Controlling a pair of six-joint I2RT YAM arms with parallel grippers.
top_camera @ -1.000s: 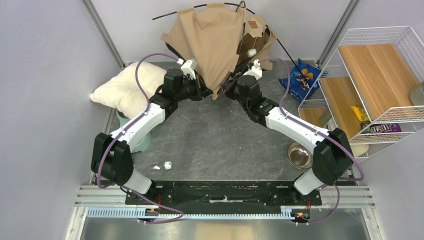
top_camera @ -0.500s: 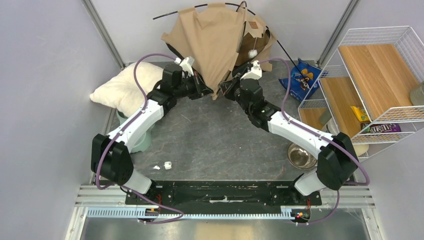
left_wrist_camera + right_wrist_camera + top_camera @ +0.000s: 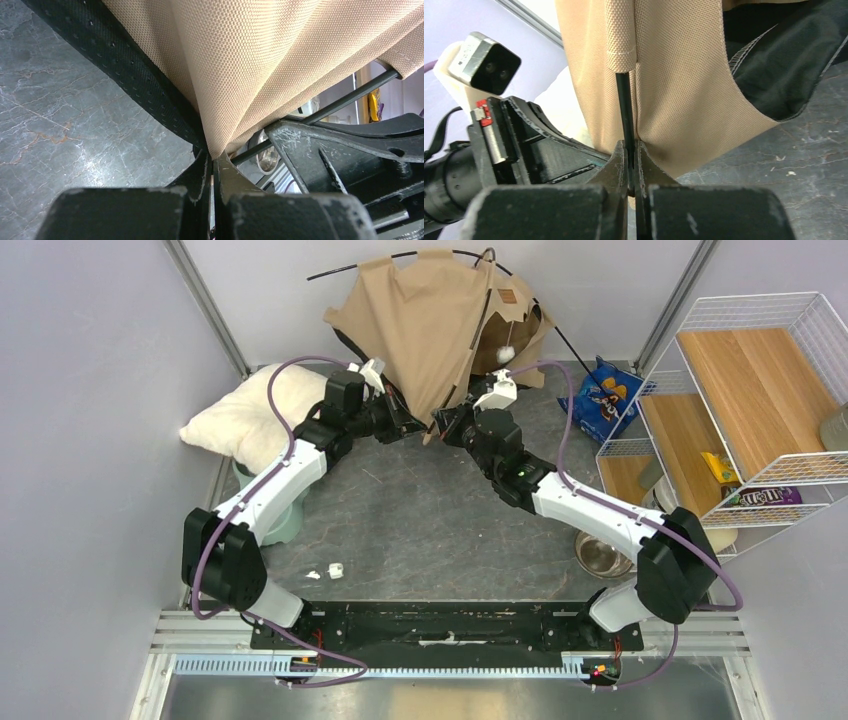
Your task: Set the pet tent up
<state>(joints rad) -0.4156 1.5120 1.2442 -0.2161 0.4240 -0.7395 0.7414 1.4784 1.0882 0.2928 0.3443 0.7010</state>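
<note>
Arms outstretched — left gripper, right gripper on tent

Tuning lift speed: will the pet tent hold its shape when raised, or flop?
Likely floppy: the pet tent hangs in folds. Its thin black pole probably bends; it arcs overhead. Seems light: left claw and right claw hold it by pinches.

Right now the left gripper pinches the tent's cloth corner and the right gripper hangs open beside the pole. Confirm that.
Wrong on the right gripper: it is not open beside the pole but shut on it, as the right wrist view shows. The left gripper does pinch the tent by its cloth corner.
</note>
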